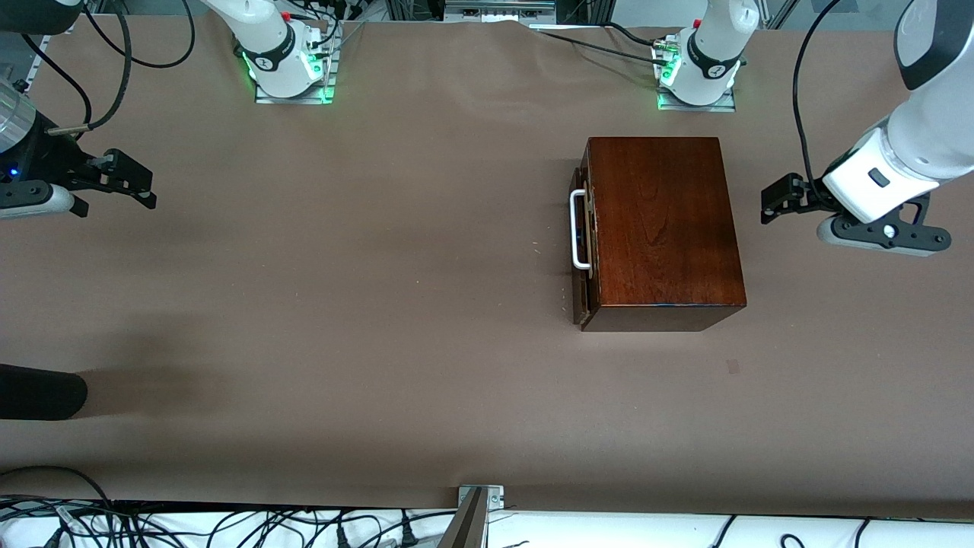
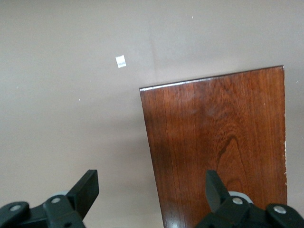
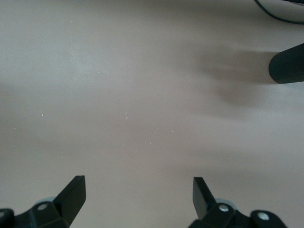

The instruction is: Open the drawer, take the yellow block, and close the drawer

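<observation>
The dark reddish-brown wooden box stands on the table toward the left arm's end. Its drawer is pushed in and faces the right arm's end, with a white bar handle on its front. The yellow block is out of view. My left gripper is open and empty, up beside the box's end toward the left arm. The left wrist view shows its fingers spread over the box top's edge. My right gripper is open and empty over bare table at the right arm's end, as the right wrist view shows.
The table is covered in brown cloth. A black rounded object lies at the right arm's end, nearer the front camera, and also shows in the right wrist view. A small pale scrap lies on the cloth near the box.
</observation>
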Available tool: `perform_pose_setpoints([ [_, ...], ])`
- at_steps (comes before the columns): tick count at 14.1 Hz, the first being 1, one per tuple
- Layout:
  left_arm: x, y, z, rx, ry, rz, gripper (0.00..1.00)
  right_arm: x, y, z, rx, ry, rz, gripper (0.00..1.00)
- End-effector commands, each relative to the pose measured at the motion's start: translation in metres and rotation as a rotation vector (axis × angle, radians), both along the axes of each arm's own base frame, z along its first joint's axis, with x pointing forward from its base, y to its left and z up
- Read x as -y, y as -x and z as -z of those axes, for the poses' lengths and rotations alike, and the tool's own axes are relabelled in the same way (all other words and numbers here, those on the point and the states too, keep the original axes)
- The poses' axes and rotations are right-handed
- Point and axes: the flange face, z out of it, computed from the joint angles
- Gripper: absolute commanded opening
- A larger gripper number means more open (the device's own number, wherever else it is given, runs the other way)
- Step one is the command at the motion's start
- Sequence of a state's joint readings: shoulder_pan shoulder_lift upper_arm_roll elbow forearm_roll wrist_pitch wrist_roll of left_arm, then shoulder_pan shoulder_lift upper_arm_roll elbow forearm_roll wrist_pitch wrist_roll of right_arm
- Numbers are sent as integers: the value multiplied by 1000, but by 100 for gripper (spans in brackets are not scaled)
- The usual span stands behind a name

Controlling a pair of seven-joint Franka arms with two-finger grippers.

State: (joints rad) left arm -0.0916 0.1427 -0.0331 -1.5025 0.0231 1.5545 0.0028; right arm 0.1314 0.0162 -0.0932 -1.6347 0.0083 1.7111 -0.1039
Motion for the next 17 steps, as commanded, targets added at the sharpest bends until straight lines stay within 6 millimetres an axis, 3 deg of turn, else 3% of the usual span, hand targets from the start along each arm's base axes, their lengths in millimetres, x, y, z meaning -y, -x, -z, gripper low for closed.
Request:
perform_pose_setpoints([
  [1,1,-9,-3,-5,19,-17,100,1,-1,-3,3,-15,14,100],
  [12,-8,-10,6,-43,17,-27,100,1,-1,-3,5,-15,13,100],
  [15,6,-3,11,-89,9,19,100,1,-1,-3,5,-15,14,100],
  [17,50,5,14,-105,14,88,100,1,-1,-3,5,-15,14,100],
])
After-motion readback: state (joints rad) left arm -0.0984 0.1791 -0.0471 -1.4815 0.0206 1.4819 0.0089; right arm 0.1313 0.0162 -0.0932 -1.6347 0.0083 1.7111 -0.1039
